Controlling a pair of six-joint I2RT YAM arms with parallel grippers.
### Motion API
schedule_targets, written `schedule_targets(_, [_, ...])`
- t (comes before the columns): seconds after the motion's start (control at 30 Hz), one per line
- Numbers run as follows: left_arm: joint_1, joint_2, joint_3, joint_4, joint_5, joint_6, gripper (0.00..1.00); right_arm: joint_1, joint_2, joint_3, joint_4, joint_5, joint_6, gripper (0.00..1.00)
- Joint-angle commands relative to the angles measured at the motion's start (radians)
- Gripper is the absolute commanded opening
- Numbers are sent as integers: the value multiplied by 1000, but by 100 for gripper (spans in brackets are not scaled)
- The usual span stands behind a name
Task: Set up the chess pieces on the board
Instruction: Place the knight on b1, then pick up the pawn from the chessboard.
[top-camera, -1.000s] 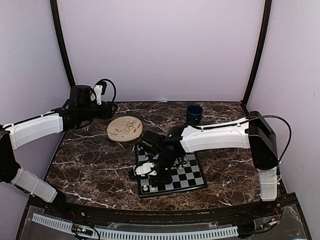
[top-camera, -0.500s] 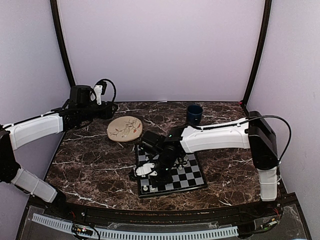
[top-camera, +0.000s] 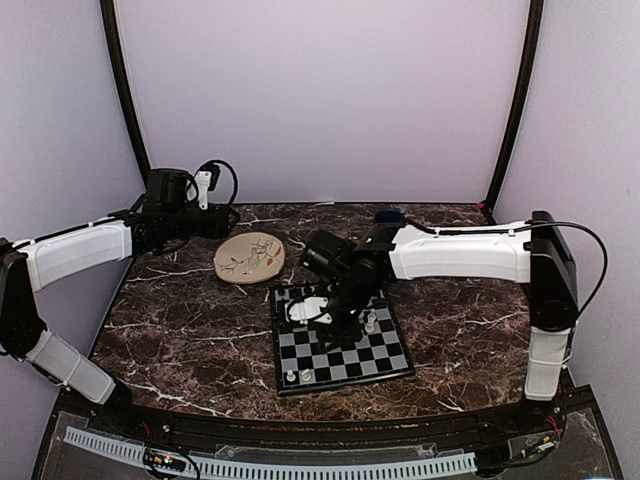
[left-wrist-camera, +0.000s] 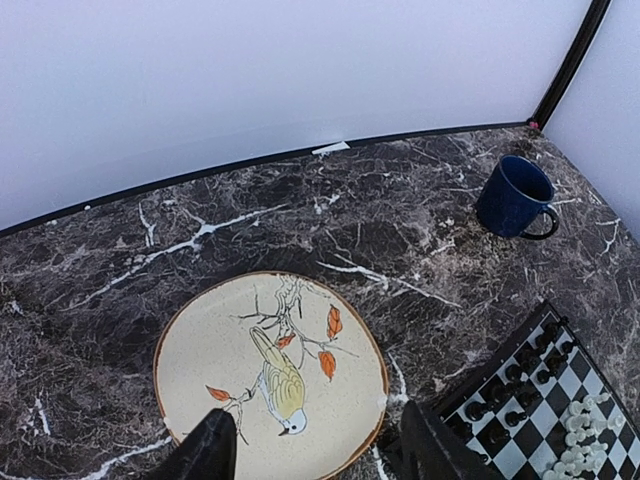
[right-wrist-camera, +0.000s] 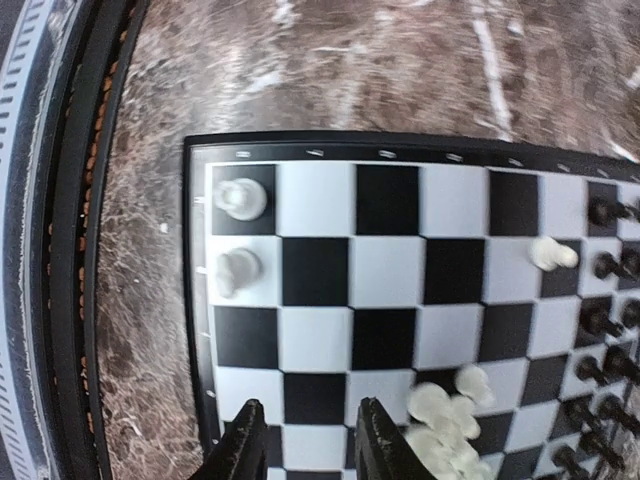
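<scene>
The board lies in the middle of the table. Two cream-white chess pieces stand side by side on its near edge, and they also show from above. A heap of white pieces lies mid-board, and one more white piece stands apart. Black pieces line the far rows. My right gripper hovers open over the board's left part, nothing between its fingers. My left gripper hangs open over the plate, holding nothing.
A round beige plate with a bird drawing lies left of the board; it shows from above too. A dark blue cup stands at the back, partly behind the right arm.
My right gripper has opened and drawn back from the board's near left corner toward the far side, lifting. The left arm has shifted slightly.
</scene>
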Motion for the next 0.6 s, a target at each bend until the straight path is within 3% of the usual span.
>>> schedule_targets(0.0, [-2, 9, 64, -87, 62, 27, 58, -137, -68, 41, 13, 5, 60, 30])
schedule_targets(0.23, [-2, 19, 100, -204, 186, 41, 47, -214, -7, 91, 94, 10, 92, 28])
schedule_targets(0.57, [0, -28, -76, -131, 140, 83, 48, -186, 232, 307, 65, -41, 135, 27])
